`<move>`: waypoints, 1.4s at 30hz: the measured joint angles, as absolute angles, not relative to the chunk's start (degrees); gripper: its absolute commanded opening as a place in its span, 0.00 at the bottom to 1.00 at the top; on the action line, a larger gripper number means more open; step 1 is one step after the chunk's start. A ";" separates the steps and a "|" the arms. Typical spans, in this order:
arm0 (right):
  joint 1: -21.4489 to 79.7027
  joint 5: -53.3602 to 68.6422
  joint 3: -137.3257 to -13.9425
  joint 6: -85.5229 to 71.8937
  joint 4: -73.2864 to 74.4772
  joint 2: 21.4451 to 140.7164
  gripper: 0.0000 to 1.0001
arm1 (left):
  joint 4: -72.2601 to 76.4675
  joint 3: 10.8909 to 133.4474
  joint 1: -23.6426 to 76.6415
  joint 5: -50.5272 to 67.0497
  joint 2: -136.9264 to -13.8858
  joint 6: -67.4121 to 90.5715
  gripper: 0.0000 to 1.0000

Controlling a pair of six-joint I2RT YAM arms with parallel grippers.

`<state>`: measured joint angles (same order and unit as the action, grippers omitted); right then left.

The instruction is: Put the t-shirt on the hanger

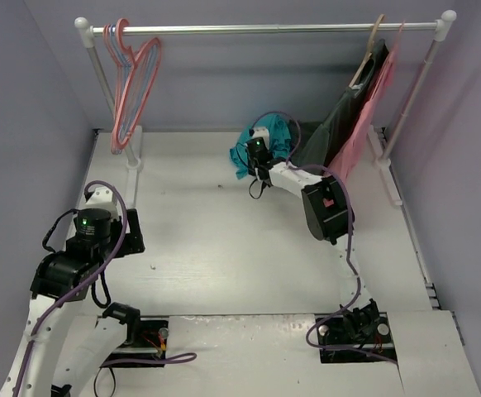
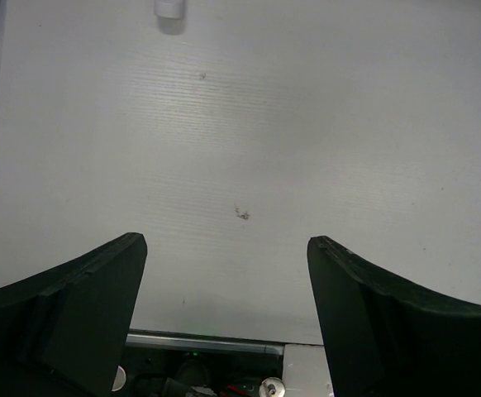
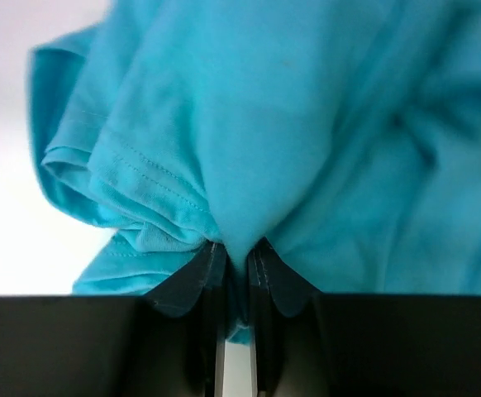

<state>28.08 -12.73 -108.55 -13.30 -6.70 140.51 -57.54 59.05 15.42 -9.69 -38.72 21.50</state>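
— Does only the wrist view show the grip?
— Yes: the right gripper (image 3: 232, 258) is pinched on a fold of the teal t-shirt (image 3: 307, 124) bunched just ahead. The left gripper (image 2: 228, 248) gapes, empty.
— Overhead?
— The salmon-pink hanger (image 1: 147, 85) is far left of the right gripper.

A white clothes rack (image 1: 265, 29) spans the top of the frame above the pale desk (image 1: 224, 240). At upper right, a dark garment (image 1: 340, 124) and a pink garment (image 1: 373, 107) hang beside each other, below a wooden hanger (image 1: 376, 31).

Two dark fingers (image 3: 199, 277) pinch a fold of the bunched teal t-shirt (image 3: 290, 124) between them.
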 measured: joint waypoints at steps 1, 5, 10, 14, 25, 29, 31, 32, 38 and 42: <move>27.97 -12.75 -103.68 -13.34 -7.01 137.43 0.00 | -57.28 59.05 15.42 -9.30 -38.96 21.58 0.80; 27.46 -12.43 -87.07 -13.50 -4.21 124.86 0.00 | -55.70 59.00 15.42 -7.51 -40.49 22.00 0.80; 27.53 -11.64 -72.03 -11.18 3.18 108.29 0.00 | -53.01 58.94 15.44 -4.99 -42.50 22.87 0.80; 30.65 -9.02 -68.53 -5.80 8.08 95.18 0.00 | -51.29 58.96 15.77 -3.33 -43.86 23.11 0.80; 58.35 2.66 -70.91 3.88 14.94 77.78 0.75 | -49.04 61.60 16.93 1.37 -49.17 24.16 0.80; 58.96 3.29 -64.60 1.28 15.92 77.54 0.72 | -48.56 60.03 16.93 2.57 -47.97 24.84 0.79; 58.92 2.79 -60.38 -0.91 16.27 77.36 0.62 | -48.56 58.06 16.95 3.55 -47.16 25.56 0.79; 58.92 2.55 -58.81 -2.00 16.32 77.30 0.59 | -48.47 56.97 16.97 4.05 -46.89 25.98 0.79; 58.94 5.65 -54.50 -6.92 14.76 77.54 0.69 | -47.90 48.40 17.69 6.81 -46.37 28.86 0.79; 58.98 11.73 -51.18 -8.34 9.93 77.93 0.75 | -47.94 46.68 17.74 7.14 -46.09 29.65 0.79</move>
